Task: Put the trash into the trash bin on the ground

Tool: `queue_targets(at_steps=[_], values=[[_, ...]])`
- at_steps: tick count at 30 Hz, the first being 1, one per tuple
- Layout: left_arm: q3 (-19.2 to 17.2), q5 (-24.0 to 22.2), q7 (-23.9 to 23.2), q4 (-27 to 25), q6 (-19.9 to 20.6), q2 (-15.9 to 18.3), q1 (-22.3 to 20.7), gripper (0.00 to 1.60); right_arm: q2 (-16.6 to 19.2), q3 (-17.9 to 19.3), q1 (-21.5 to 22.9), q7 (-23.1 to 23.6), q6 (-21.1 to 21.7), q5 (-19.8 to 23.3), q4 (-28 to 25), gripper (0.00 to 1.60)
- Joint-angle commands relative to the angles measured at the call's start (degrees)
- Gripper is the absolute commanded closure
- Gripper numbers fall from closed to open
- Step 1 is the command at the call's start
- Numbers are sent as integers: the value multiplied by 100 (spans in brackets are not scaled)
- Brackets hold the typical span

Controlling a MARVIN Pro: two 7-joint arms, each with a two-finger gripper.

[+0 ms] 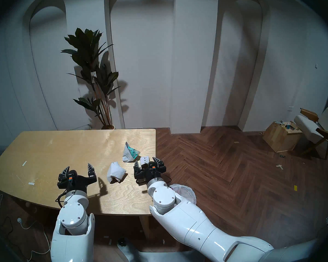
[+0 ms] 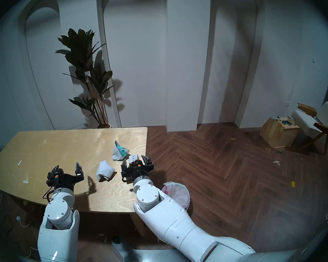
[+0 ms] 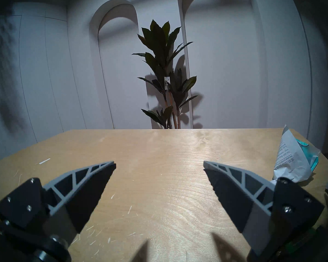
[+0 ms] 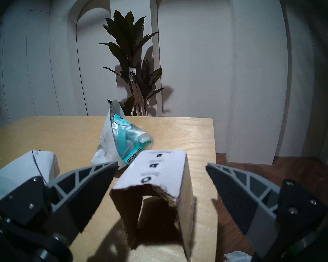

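You see the pale plywood counter [image 1: 45,152], smooth with a wavy grain, carrying three pieces of trash near its right edge. The trash bin [image 1: 187,194], round and lined with a crinkly white bag printed in red-pink, stands on the herringbone wood floor just beside that edge, partly hidden by the right arm. The crumpled paper wad [image 1: 115,172], matte and creased, lies between the two arms. The crumpled wrapper [image 1: 130,152], glossy with teal print, sits just behind it. The small torn cardboard box [image 4: 155,189], hollow with a ragged open end, stands between the spread fingers of the right pincer [image 4: 162,166], untouched. The left pincer [image 3: 159,164] is likewise wide open and empty over bare counter. The step in hand appears to be the approach to the box; your next move likely calls for closing gently, since thin card crushes.
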Motion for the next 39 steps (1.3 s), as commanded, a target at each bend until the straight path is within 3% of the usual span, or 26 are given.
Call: queue_targets(at_steps=[1, 3, 5, 6, 12, 18, 25, 39], values=[[5, -3, 4, -148, -50, -5, -10, 0, -309, -167, 387, -203, -364, 101, 292, 0], [9, -2, 12, -157, -48, -7, 0, 0, -326, -188, 410, -240, -425, 137, 359, 0], [18, 0, 16, -157, -51, -6, 8, 0, -340, -209, 429, -292, -517, 133, 420, 40], [24, -1, 19, -155, -51, -7, 9, 0, -348, -207, 433, -304, -567, 130, 446, 83], [96, 20, 29, -123, -40, -5, -32, 0, -196, -219, 347, -420, -767, 6, 206, 112], [160, 11, 30, -103, -7, 20, -77, 0, 128, -149, 155, -671, -971, -90, -314, 132], [175, 6, 50, -94, -12, 35, -77, 0, 682, 265, 6, -1000, -1017, -48, -860, 160], [180, -2, 53, -96, -8, 46, -77, 0, 1693, 1003, -516, -1033, -800, 346, -1570, 160]])
